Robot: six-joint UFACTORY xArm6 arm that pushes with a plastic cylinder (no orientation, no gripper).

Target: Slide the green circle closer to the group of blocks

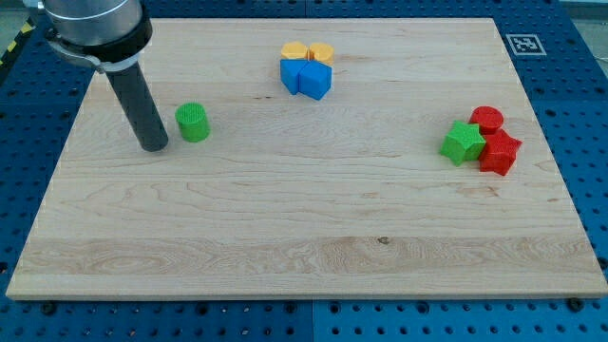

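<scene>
High, oblique view over whole board (313, 237)

Board (304, 237) lies flat on perforated table (589, 114). My tip (154, 148) sits on board at view's left, just beside green circle (193, 123), on its left and slightly below; not touching.

Grp 1, top centre: two yellow blocks (306, 51) side by side, two blue blocks (306, 78) directly below, touching them.

Grp 2, view's right: red circle (488, 118) uppermost, green star (463, 142) lower left, red star (500, 153) lower right, all touching.

Green circle is well apart from both grps. Tag marker (523, 44) just outside board's top right corner.
</scene>
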